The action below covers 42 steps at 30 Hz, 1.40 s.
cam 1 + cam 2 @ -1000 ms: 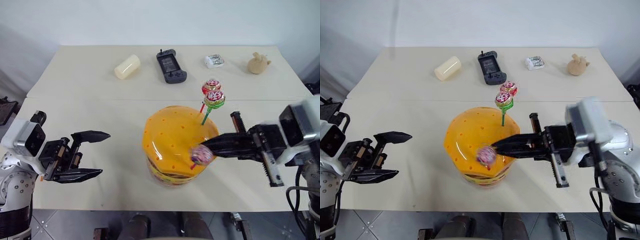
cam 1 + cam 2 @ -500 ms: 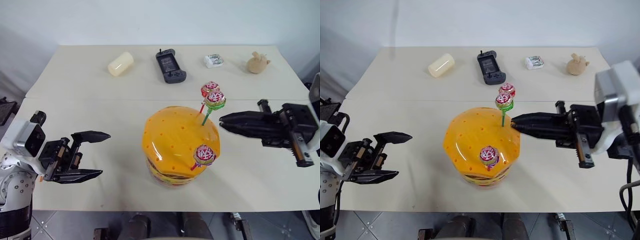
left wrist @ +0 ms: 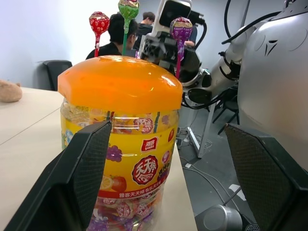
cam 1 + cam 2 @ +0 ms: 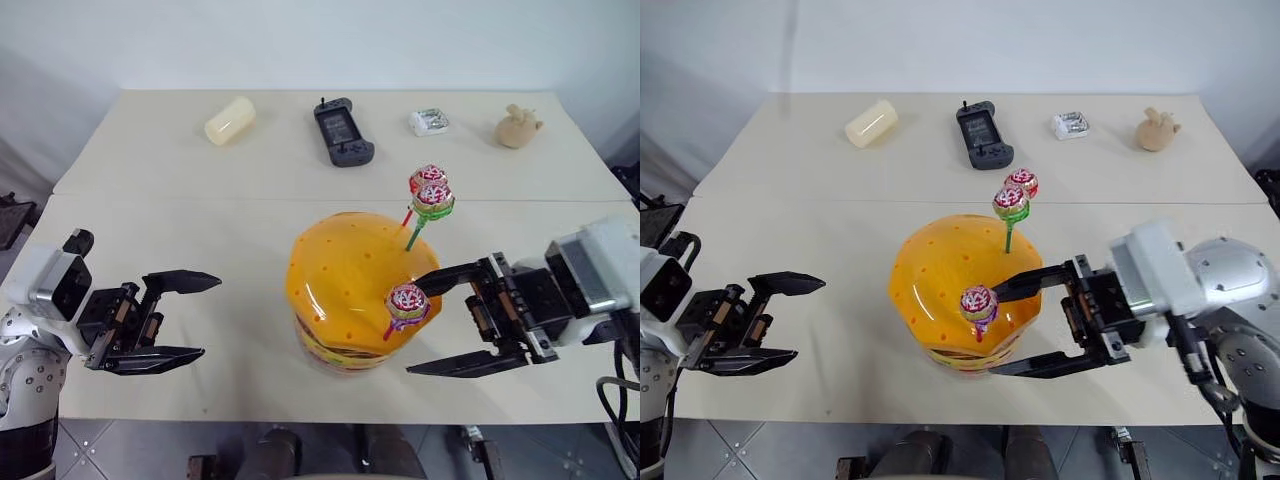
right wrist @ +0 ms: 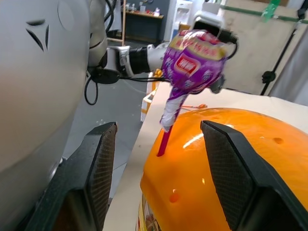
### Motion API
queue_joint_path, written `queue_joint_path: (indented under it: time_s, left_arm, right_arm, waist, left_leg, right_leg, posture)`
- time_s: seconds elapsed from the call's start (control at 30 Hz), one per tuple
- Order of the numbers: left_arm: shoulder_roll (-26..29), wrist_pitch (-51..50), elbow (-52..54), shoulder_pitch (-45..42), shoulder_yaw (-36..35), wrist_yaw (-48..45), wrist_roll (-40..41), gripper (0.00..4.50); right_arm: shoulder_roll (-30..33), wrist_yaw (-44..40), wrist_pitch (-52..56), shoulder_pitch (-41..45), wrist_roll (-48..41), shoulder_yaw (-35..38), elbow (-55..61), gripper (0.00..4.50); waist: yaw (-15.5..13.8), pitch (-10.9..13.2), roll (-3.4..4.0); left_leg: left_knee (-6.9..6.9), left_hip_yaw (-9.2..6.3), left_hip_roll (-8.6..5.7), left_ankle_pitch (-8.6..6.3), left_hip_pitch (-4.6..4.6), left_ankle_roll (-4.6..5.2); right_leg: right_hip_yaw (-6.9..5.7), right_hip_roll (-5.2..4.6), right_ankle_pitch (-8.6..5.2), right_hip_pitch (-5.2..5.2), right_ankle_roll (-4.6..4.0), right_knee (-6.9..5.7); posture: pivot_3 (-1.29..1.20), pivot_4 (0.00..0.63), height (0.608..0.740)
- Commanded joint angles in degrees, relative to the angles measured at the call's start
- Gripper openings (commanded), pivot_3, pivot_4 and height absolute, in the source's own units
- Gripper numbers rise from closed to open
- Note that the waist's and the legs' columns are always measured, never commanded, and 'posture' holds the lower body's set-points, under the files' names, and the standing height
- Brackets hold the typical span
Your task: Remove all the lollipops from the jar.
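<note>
The jar [image 4: 360, 290] stands on the surface [image 4: 200, 200], with three lollipops [image 4: 408, 301] stuck in its dome. The right gripper [image 4: 445, 322] is released beside the nearest; the left gripper [image 4: 185, 318] is released, well apart.

The robot has light grey rounded arm shells with small dark screws. Each wrist carries a white box-shaped block. Both the left pincer [image 4: 168, 318] and the right pincer [image 4: 452, 323] have two long black pointed fingers. Black cables hang behind the right pincer.
</note>
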<state>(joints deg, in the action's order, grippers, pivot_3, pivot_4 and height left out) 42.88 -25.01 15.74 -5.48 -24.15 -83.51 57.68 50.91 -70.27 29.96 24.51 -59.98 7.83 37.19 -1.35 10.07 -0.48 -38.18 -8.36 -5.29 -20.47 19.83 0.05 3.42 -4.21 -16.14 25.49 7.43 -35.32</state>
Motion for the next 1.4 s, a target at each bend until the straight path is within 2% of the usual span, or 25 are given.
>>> queue_joint_path:
  time_s: [0.03,0.13,0.3,0.37,0.5,0.6,0.73,0.83,0.9,1.0,1.1,1.2,1.33,1.4]
  left_arm:
    - [0.53,0.96,2.19,-0.45,-0.25,-0.76,0.33,4.0]
    - [-0.32,2.18,2.93,-0.38,-0.7,-0.36,0.1,4.0]
    - [-1.17,2.75,2.81,1.34,-2.07,0.71,0.49,4.0]
    - [-1.58,2.69,2.97,1.71,-2.32,1.39,1.02,4.0]
    - [-2.1,3.33,2.85,2.45,-2.0,1.43,0.57,4.0]
    - [-2.03,3.14,3.32,2.12,-1.99,2.19,0.9,4.0]
    - [-2.69,4.46,3.94,1.58,-1.95,2.41,0.59,4.0]
    - [-2.85,5.36,5.38,-0.08,-2.01,3.39,0.89,4.0]
    - [-2.49,5.78,6.53,-0.91,-2.21,4.02,0.97,4.0]
    - [-0.96,6.06,8.08,-0.83,-2.15,3.09,0.2,4.0]
    - [1.64,5.0,9.07,-0.16,-1.41,1.59,-0.43,4.0]
    - [3.44,5.13,9.45,0.33,-0.07,0.44,-1.69,4.0]
    - [4.0,4.79,10.59,0.78,0.85,0.95,-1.91,4.0]
    - [4.11,4.08,11.18,1.13,0.79,1.63,-1.32,4.0]
  right_arm:
    - [-1.22,0.01,-0.66,1.29,-1.1,-0.45,1.42,2.89]
    - [-2.44,0.45,-0.51,1.66,-1.95,-0.49,1.04,2.28]
    - [-3.89,1.44,-0.16,2.58,-3.98,0.71,-0.34,0.59]
    - [-4.76,3.96,1.33,3.73,-8.79,2.04,-1.44,0.02]
    - [-4.54,6.48,3.1,6.03,-14.5,4.32,-2.91,0.02]
    - [-2.8,14.24,5.72,7.17,-22.92,9.11,-5.15,0.02]
    - [2.31,15.58,7.55,4.22,-21.23,16.48,-8.01,0.02]
    - [8.53,13.79,10.96,-4.9,-15.79,25.94,-12.64,0.02]
    - [10.94,9.72,10.91,-13.28,-8.91,31.17,-15.51,0.02]
    - [11.64,4.84,8.1,-23.94,0.73,34.01,-18.63,0.02]
    - [11.56,5.47,2.91,-31.68,13.31,30.8,-22.53,0.02]
    - [11.97,8.91,-2.2,-35.19,25.25,25.44,-27.91,0.02]
    - [10.41,9.6,-7.45,-35.67,32.85,20.17,-35.09,0.02]
    - [9.59,9.67,-7.23,-35.18,33.62,18.99,-37.26,0.02]
  waist:
    - [-0.02,0.0,0.0]
    - [-0.03,0.0,0.0]
    - [0.0,0.0,0.0]
    - [0.03,0.0,0.0]
    - [-0.07,0.0,0.0]
    - [-0.09,0.0,0.0]
    - [-0.29,0.0,0.0]
    - [-0.65,0.0,0.0]
    - [-1.07,0.0,0.0]
    - [-1.51,-0.01,0.0]
    - [-1.24,-0.01,0.01]
    - [-1.11,-0.01,0.03]
    - [-0.61,0.01,0.07]
    - [-0.2,0.01,0.07]
  left_leg:
    - [0.01,0.0,0.0,0.0,0.0,0.0]
    - [0.01,0.0,-0.01,0.0,0.01,0.0]
    - [0.02,-0.02,-0.01,0.0,0.04,0.01]
    - [0.02,0.0,-0.01,-0.01,0.03,0.01]
    - [0.0,-0.01,0.0,0.0,0.02,0.0]
    - [0.0,-0.02,0.0,0.0,0.03,0.0]
    - [0.01,-0.04,-0.01,-0.01,0.07,0.02]
    - [-0.01,-0.15,-0.01,-0.03,0.22,0.05]
    - [-0.06,-0.17,-0.03,-0.05,0.31,0.1]
    - [-0.06,-0.06,-0.03,-0.09,0.3,0.16]
    - [-0.07,0.25,0.01,-0.09,0.25,0.16]
    - [-0.08,0.42,0.0,-0.04,0.11,0.14]
    - [-0.06,0.59,0.0,0.03,-0.1,0.13]
    - [-0.04,0.59,0.02,0.04,-0.15,0.11]
  right_leg:
    - [0.0,0.0,0.0,0.0,0.0,0.0]
    - [0.01,-0.01,0.0,0.0,0.0,0.03]
    - [-0.02,-0.01,0.0,0.0,0.0,0.1]
    - [0.0,-0.01,0.0,0.0,0.0,0.09]
    - [-0.01,-0.01,0.0,0.0,-0.01,0.03]
    - [-0.02,-0.01,0.01,0.0,-0.01,0.05]
    - [-0.04,-0.02,0.01,0.0,-0.01,0.15]
    - [-0.16,-0.02,0.01,0.02,0.0,0.27]
    - [-0.19,-0.04,0.02,0.07,0.01,0.3]
    - [-0.16,-0.03,0.03,0.07,0.02,0.3]
    - [-0.08,-0.04,0.05,0.15,0.06,0.22]
    - [0.06,-0.03,0.15,0.1,0.05,0.15]
    - [0.18,-0.03,0.28,-0.05,0.02,0.12]
    - [0.19,-0.02,0.28,-0.06,0.01,0.06]
  posture:
    - [0.0,0.15,0.74]
    - [0.0,0.15,0.74]
    - [0.0,0.15,0.74]
    - [0.0,0.15,0.74]
    - [0.0,0.15,0.74]
    - [0.0,0.15,0.74]
    - [0.0,0.15,0.74]
    - [0.0,0.15,0.74]
    - [0.0,0.15,0.74]
    - [0.0,0.15,0.74]
    - [0.0,0.15,0.74]
    - [0.0,0.15,0.74]
    - [0.0,0.15,0.74]
    - [0.0,0.15,0.74]
